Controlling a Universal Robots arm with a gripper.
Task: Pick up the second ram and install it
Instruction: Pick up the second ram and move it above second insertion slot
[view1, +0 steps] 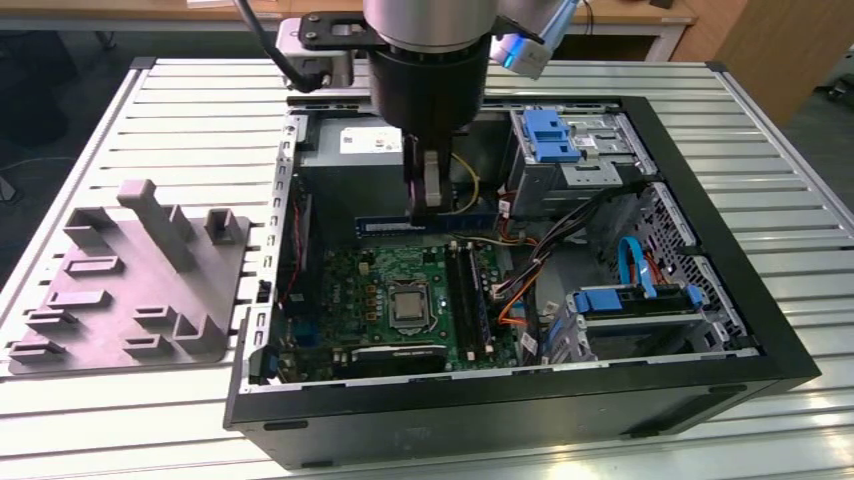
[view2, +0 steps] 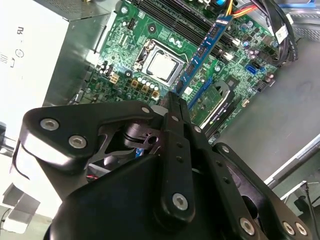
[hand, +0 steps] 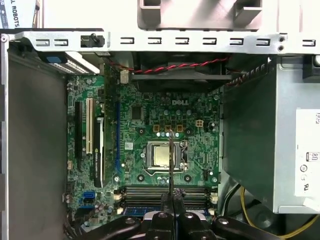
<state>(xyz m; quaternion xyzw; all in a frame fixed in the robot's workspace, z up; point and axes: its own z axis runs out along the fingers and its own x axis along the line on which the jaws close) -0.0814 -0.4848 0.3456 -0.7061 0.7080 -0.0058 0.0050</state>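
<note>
Gripper (view1: 424, 203) clenched on the second ram (view1: 387, 226), pinched mid-length so it hangs level, contact edge free. You see it high inside the open case (view1: 747, 300), above the motherboard (view1: 374, 290) near the power supply (view1: 350, 150), lying crosswise to the memory slots (hand: 165, 192): by my read, not lined up for seating.

exterior view high above the open case (view1: 534, 412); both wrist views close, down onto the motherboard (hand: 150, 117)
</note>
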